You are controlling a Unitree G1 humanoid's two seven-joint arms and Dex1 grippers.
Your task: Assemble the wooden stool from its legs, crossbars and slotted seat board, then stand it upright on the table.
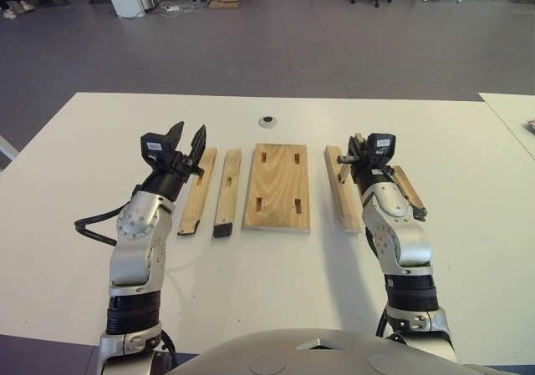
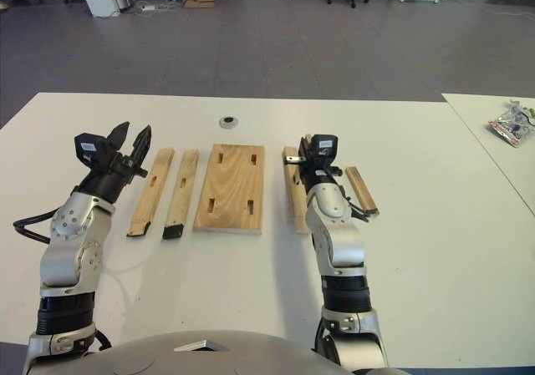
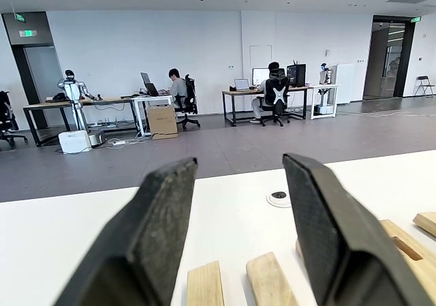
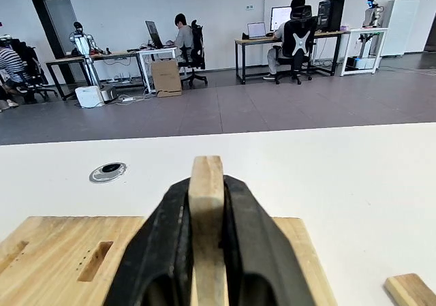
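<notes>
The slotted seat board (image 1: 276,187) lies flat in the middle of the white table (image 1: 100,141). Two wooden legs (image 1: 199,190) (image 1: 227,191) lie side by side to its left. My left gripper (image 1: 185,145) hovers open above the far end of the outer leg, its fingers (image 3: 167,231) wide apart with nothing between them. Right of the board lies another long leg (image 1: 341,187), and a shorter piece (image 1: 410,191) rests further right. My right gripper (image 1: 355,154) is shut on a thin wooden crossbar (image 4: 206,183), held well above the table by the board's right side.
A round cable grommet (image 1: 267,122) sits in the table beyond the board. A second table (image 1: 510,116) stands to the right with a small packet (image 2: 510,124) on it. Open floor and office desks lie beyond the far edge.
</notes>
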